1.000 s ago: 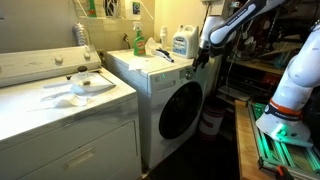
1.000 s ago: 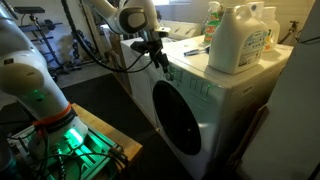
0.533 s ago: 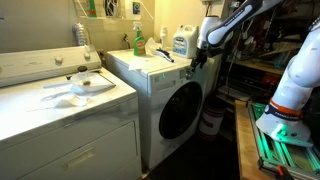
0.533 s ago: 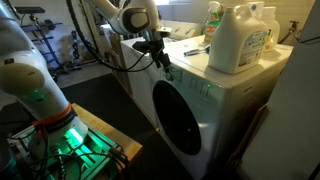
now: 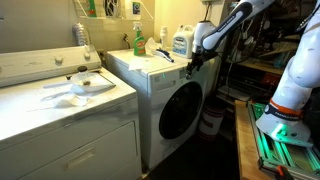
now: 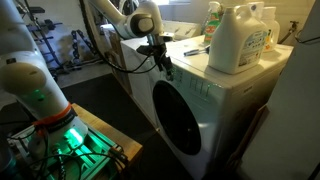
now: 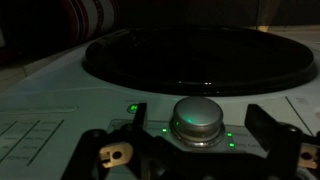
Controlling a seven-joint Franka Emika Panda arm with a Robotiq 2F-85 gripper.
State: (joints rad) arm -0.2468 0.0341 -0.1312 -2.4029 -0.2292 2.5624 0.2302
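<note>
My gripper [image 7: 198, 120] is open, with one finger on each side of a round silver knob [image 7: 197, 118] on the control panel of a white front-load washer [image 5: 150, 78]. Both fingers stand clear of the knob. Small green lights glow around it. The dark round door [image 7: 195, 55] fills the top of the wrist view. In both exterior views the gripper [image 5: 193, 62] [image 6: 163, 62] is at the washer's upper front corner, above the door [image 5: 180, 110] [image 6: 182, 125].
A white detergent jug [image 5: 181, 42] [image 6: 238, 40] and a green bottle [image 5: 138, 40] stand on the washer's top. A second white machine [image 5: 60, 115] with a plate and cloth [image 5: 85, 85] is beside it. The arm's base [image 5: 285, 125] [image 6: 45, 125] glows green on a wooden stand.
The gripper has shifted slightly closer to the washer's control panel. Nothing else has moved.
</note>
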